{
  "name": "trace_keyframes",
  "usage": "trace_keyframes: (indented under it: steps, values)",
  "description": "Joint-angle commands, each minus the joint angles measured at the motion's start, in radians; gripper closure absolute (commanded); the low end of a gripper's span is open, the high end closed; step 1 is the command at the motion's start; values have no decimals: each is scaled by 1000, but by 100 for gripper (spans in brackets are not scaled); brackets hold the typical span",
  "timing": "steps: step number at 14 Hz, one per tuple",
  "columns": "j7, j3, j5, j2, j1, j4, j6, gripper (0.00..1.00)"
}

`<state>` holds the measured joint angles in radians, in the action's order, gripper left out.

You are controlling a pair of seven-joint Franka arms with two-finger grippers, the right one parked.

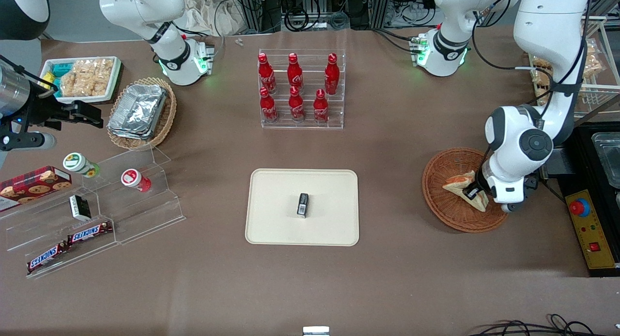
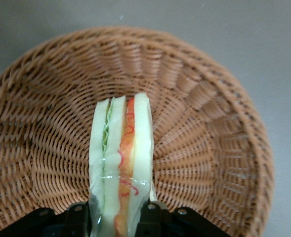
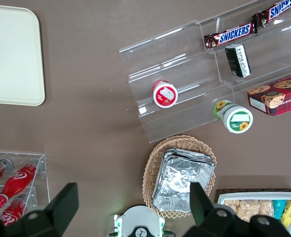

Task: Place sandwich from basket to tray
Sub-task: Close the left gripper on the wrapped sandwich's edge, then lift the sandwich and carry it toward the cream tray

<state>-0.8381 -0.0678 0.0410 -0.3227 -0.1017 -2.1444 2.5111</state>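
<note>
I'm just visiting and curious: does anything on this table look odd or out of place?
A small dark packet already sits mid-tray, where the sandwich should go. The gripper grips that sandwich on edge in the basket.

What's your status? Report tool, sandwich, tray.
Tool down in basket, shut on sandwich. Sandwich not yet lifted out. Tray not clear: small dark pack at its middle.
</note>
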Motion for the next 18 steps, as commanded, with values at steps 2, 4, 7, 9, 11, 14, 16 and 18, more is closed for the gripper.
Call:
trace_keyframes:
  steps: [2,4,7,9,11,14,16,18]
  values:
    - [39,10,17,91,-10,130,-296,100]
    - [73,34,17,113,-26,259,-487,100]
    - [126,109,14,103,-27,450,-699,100]
    - [128,183,11,82,-27,535,-748,100]
    - [128,279,14,38,-39,580,-747,100]
    - [129,336,66,-79,-119,656,-735,100]
    - [128,336,131,-178,-215,722,-733,100]
    - [125,336,135,-278,-260,791,-706,100]
